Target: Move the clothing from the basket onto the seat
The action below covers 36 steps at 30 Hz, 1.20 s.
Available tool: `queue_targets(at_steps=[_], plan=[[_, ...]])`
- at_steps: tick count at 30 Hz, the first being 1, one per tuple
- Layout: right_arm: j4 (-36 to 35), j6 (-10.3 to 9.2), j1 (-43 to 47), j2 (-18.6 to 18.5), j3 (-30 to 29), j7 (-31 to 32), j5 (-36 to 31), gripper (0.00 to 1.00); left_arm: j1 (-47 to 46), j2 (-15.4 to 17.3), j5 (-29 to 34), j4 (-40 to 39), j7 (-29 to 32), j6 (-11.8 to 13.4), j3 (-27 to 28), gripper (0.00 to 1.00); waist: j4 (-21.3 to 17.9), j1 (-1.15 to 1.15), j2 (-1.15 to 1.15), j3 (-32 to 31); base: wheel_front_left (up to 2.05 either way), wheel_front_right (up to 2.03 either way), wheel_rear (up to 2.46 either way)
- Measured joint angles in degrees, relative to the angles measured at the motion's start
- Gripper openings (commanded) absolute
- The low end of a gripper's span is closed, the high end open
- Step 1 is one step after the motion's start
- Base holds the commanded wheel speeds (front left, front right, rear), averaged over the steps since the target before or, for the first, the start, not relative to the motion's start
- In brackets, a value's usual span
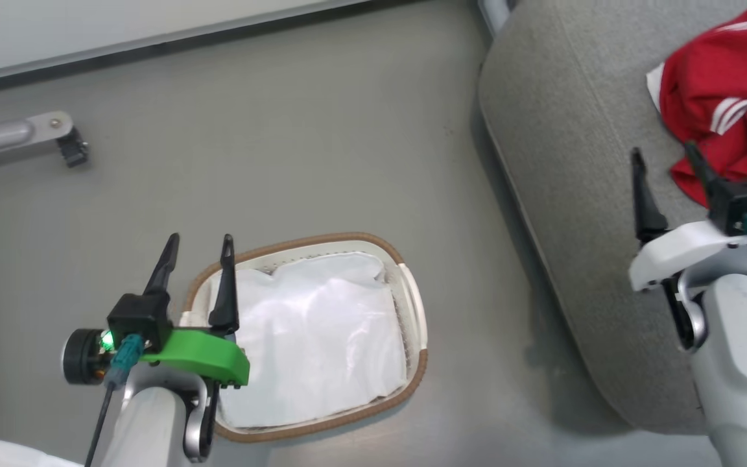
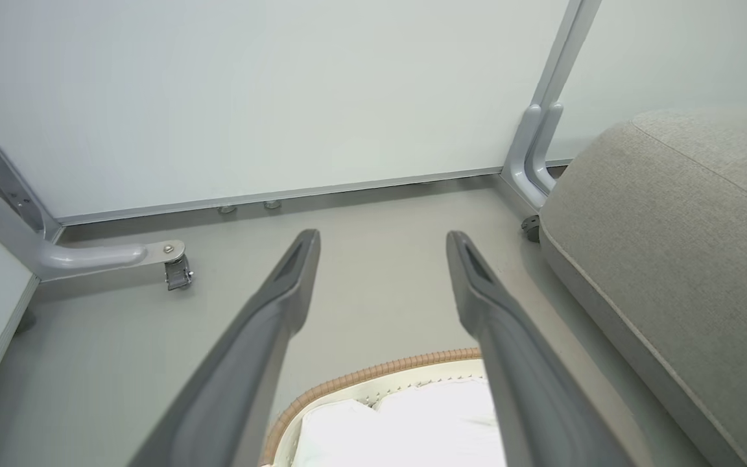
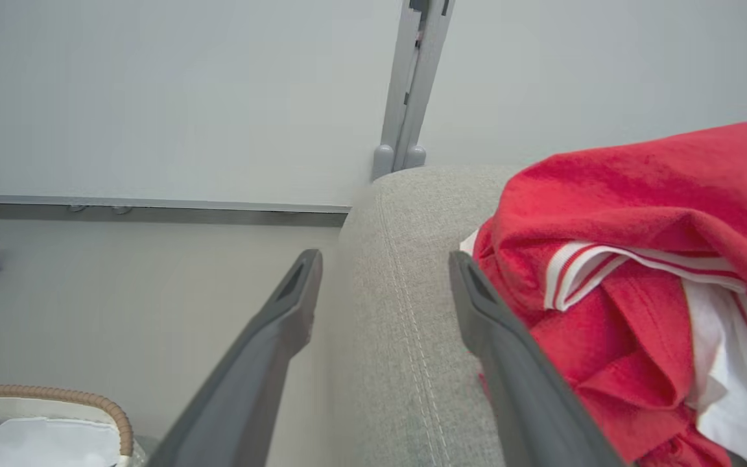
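Clothing (image 1: 730, 110), red with white stripes, lies heaped on the seat (image 1: 568, 162) at the far right of my head view. The basket (image 1: 412, 383) sits on the floor (image 1: 347, 130) to the left, its white liner (image 1: 315, 337) showing. My left fingers (image 1: 224, 285) hang spread over the basket's left rim. My right fingers (image 1: 644, 201) stand apart and empty over the seat, near the clothing.

Left wrist view: fingers wide, floor between them, basket rim below.

Right wrist view: fingers wide, the seat's seam (image 3: 412, 324) between them, clothing just right.

Red, white-striped clothing (image 1: 717, 104); grey seat (image 1: 561, 117); white, brown-rimmed basket (image 1: 412, 305)
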Motion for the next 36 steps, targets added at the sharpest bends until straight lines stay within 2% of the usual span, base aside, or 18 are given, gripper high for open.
queue_targets(at_steps=[7, 15, 21, 36], plan=[[-0.7, 0.0, 0.0, 3.5, 3.3, 0.0, 0.8, 1.0, 2.7, -0.5, 1.7, -0.8, 0.0, 0.4, 4.9, 1.0, 3.8, 0.0, 0.0, -3.1, 0.0, 0.0, 0.0], [-2.1, 0.0, 2.9, 6.4, 2.6, 0.0, 0.8, 1.0, 5.5, -0.8, 4.1, -3.0, 0.0, 0.4, 8.5, 1.0, 6.4, 0.0, 0.0, -6.3, 0.0, 0.0, 0.0], [-3.7, 0.0, 7.2, 7.4, 1.6, 0.0, 1.1, 1.0, 8.9, -0.9, 4.2, -4.1, 0.0, 0.6, 10.2, 1.0, 6.9, 0.0, 0.0, -9.1, 0.0, 0.0, 0.0], [-4.4, 0.0, 15.5, 8.3, 2.7, 0.0, 1.7, 1.0, 16.1, -1.0, -0.2, -4.5, 0.0, -0.2, 10.4, 1.0, 6.3, 0.0, 0.0, -15.6, 0.0, 0.0, 0.0]])
